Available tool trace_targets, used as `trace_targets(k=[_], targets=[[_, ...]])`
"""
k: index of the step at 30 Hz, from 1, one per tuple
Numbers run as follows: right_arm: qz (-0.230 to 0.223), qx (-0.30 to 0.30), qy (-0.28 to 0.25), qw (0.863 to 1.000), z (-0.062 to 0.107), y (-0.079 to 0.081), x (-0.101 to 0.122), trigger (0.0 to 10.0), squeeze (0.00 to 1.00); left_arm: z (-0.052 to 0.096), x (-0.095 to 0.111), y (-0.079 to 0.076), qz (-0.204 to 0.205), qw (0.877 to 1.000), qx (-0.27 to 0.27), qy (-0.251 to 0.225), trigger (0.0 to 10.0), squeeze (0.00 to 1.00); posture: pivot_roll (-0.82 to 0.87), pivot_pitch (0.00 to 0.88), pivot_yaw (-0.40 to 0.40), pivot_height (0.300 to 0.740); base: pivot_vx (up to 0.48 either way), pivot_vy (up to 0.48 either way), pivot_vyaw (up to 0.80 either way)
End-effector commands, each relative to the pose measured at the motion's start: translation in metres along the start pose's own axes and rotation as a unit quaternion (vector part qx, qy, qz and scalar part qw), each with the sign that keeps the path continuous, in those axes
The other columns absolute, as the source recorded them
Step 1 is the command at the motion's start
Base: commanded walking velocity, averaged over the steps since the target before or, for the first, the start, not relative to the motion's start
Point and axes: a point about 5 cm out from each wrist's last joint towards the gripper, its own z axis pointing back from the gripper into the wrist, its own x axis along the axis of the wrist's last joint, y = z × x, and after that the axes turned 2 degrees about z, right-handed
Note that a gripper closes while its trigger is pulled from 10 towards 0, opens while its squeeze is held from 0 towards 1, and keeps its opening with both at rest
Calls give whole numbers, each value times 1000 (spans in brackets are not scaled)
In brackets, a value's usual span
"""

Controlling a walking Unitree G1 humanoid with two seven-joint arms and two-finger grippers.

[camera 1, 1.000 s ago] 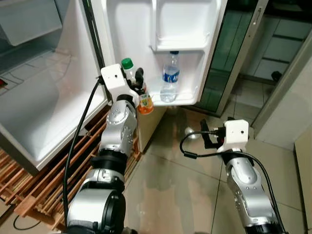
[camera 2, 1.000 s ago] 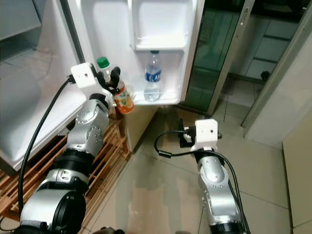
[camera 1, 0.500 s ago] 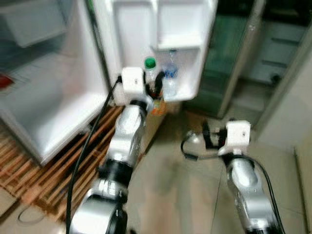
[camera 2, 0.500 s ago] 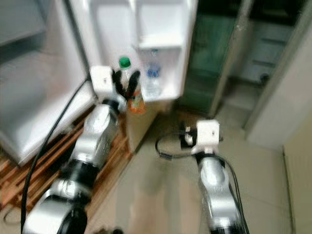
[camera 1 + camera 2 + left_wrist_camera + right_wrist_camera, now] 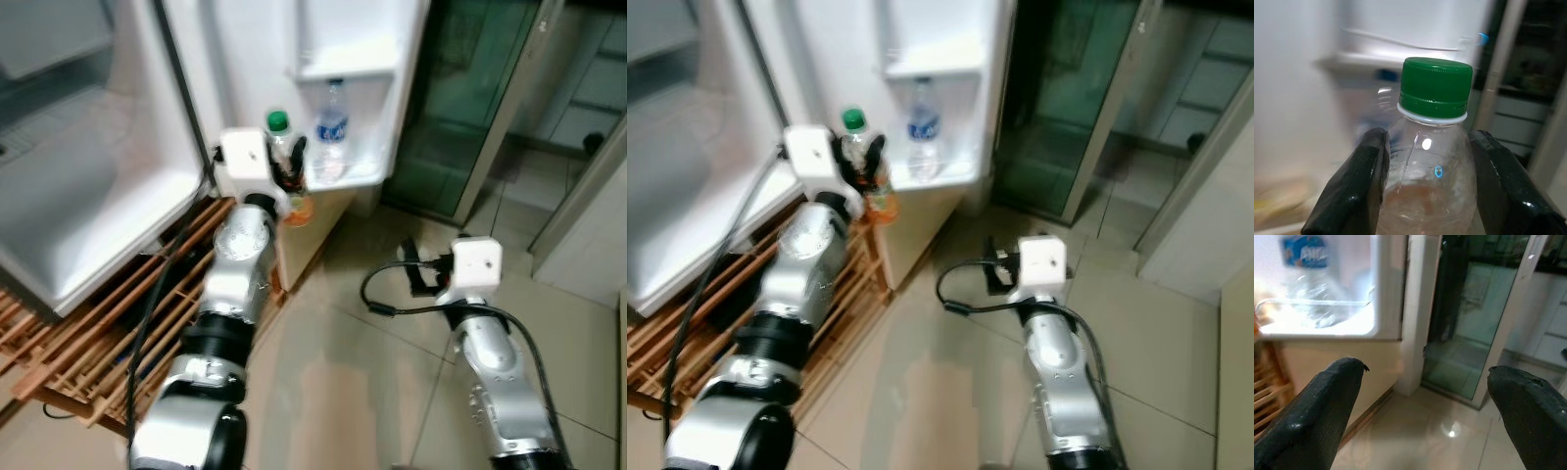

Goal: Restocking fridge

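Head stereo pair downward onto fridge door (image 5: 294, 59); wrist views close.

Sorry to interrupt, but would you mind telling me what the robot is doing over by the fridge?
It is restocking the fridge. The left gripper holds a green-capped bottle upright, jaws shut on it, next to the open door's lower shelf, where a water bottle already stands. The right gripper hangs low over the floor tiles, jaws open and empty.
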Motion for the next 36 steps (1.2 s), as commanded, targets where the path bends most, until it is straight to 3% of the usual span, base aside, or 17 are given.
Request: trace_targets(k=[1,9,12,13,14,16,18,19,20,23,26,27,29,31,33,34,36], targets=[[-9,19,-11,1000,-2,11,5,10000,118,-2,12,12,-14,999,16,-24,10000,0,-152,0,59,740,337,-337,0],[-15,33,-11,999,-3,16,5,10000,118,-5,16,19,4,999,31,-28,10000,0,-148,0,71,740,411,-163,0],[-14,39,-10,999,2,17,6,10000,118,4,17,32,-24,999,28,-18,10000,0,-156,0,89,740,316,0,0],[-10,38,-11,999,10,13,7,10000,118,20,14,47,-54,998,29,-3,10000,0,-149,0,93,740,0,0,0],[-10,38,-11,999,10,13,7,10000,118,20,14,47,-54,998,29,-3,10000,0,-149,0,93,740,0,0,0],[1,31,-4,1000,29,1,7,10000,118,58,9,77,-106,993,39,29,10000,0,-135,0,90,740,0,0,0],[10,24,14,1000,49,-10,2,10000,114,107,2,108,-130,986,74,68,10000,0,-110,0,76,740,0,0,0],[14,32,19,999,60,-14,1,10000,118,146,-3,114,-128,984,87,83,10000,0,-103,0,65,740,0,0,0],[14,32,19,999,60,-14,1,10000,118,146,-3,114,-128,984,87,83,10000,0,-103,0,65,740,0,0,0],[10,60,7,998,61,-10,8,10000,118,175,-2,90,-140,986,55,71,10000,0,-104,0,47,740,0,0,0],[4,84,-10,996,45,-3,19,10000,110,159,8,71,-128,990,61,28,10000,0,-82,0,19,740,0,0,0],[10,94,-9,996,40,-1,20,10000,110,150,12,70,-121,990,70,18,10000,0,-72,0,6,740,0,0,0],[10,94,-9,996,40,-1,20,10000,110,150,12,70,-121,990,70,18,10000,0,-72,0,6,740,0,0,0],[9,98,-4,995,31,0,20,10000,129,137,20,67,-115,990,75,11,10000,0,-72,0,0,740,0,0,728],[8,98,0,995,28,-1,19,10000,129,133,23,65,-116,991,73,9,10000,0,-72,0,0,740,0,0,700],[0,91,1,996,22,-1,19,10000,133,124,15,62,-131,989,63,33,10000,0,-84,0,6,740,0,0,663],[-4,88,0,996,19,-1,20,10000,141,120,10,60,-146,986,61,48,10000,0,-86,0,7,740,0,0,659]])
